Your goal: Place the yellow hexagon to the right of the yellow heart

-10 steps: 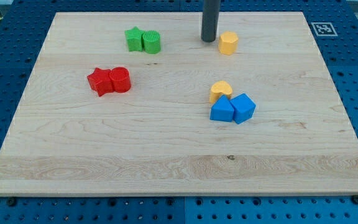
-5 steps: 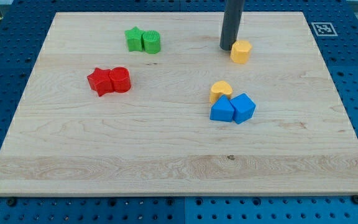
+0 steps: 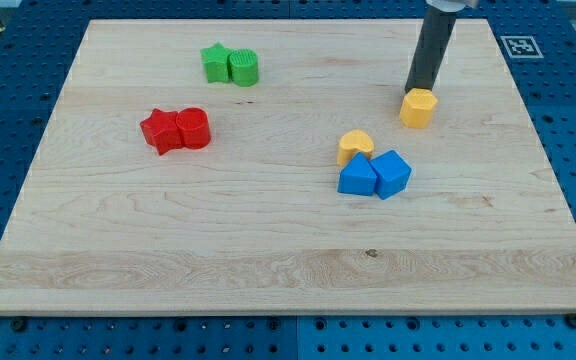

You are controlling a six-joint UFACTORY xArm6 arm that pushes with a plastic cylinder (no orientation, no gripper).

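The yellow hexagon (image 3: 419, 107) lies on the wooden board, right of centre and toward the view's top. My tip (image 3: 420, 89) touches its top edge, just behind it. The yellow heart (image 3: 354, 146) lies below and to the left of the hexagon, apart from it. The heart rests against the top of two blue blocks.
A blue triangular block (image 3: 357, 177) and a blue cube (image 3: 392, 173) sit together just below the heart. A green star (image 3: 214, 63) and green cylinder (image 3: 243, 68) stand at the top left. A red star (image 3: 162, 131) and red cylinder (image 3: 194, 128) stand at the left.
My tip has moved right and down the view, pushing the yellow hexagon with it, closer to the heart's right side. The other blocks have not moved.
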